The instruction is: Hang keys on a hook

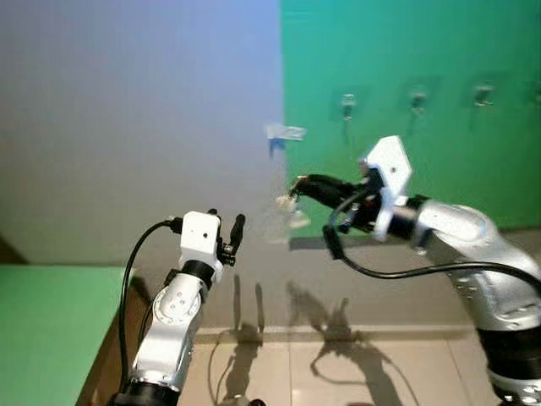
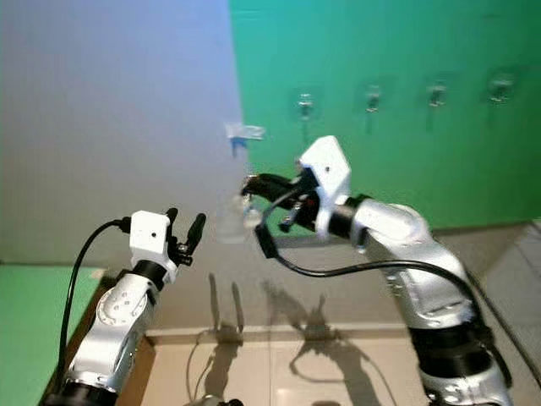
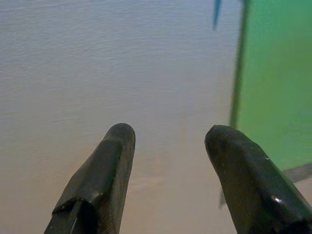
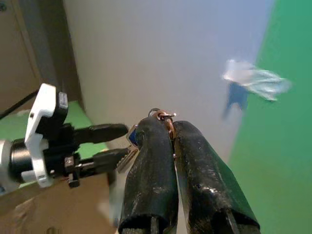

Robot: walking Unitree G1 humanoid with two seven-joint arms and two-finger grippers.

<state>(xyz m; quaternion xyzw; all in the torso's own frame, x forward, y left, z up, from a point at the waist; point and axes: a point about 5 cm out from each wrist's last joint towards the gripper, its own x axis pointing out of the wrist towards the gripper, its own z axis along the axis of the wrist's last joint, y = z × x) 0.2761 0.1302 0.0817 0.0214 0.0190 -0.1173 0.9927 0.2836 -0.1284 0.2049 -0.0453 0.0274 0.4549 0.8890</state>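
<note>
My right gripper (image 1: pixel 297 184) is raised in front of the wall, shut on a bunch of keys (image 1: pixel 291 205) that dangles blurred below its tip. In the right wrist view the key ring (image 4: pixel 163 116) sticks out between the closed fingers (image 4: pixel 151 165). A row of small clear hooks (image 1: pixel 348 105) is stuck on the green wall, up and right of the gripper. A crumpled strip of whitish tape with blue below it sits at the edge of the grey wall, above the keys. My left gripper (image 1: pixel 226 230) is held up lower left, open and empty.
The grey wall (image 1: pixel 135 127) meets the green wall (image 1: pixel 439 51) at a vertical line. A green-topped wooden surface (image 1: pixel 51 330) lies at lower left. Tiled floor (image 1: pixel 338 364) runs below, with arm shadows on the wall's base.
</note>
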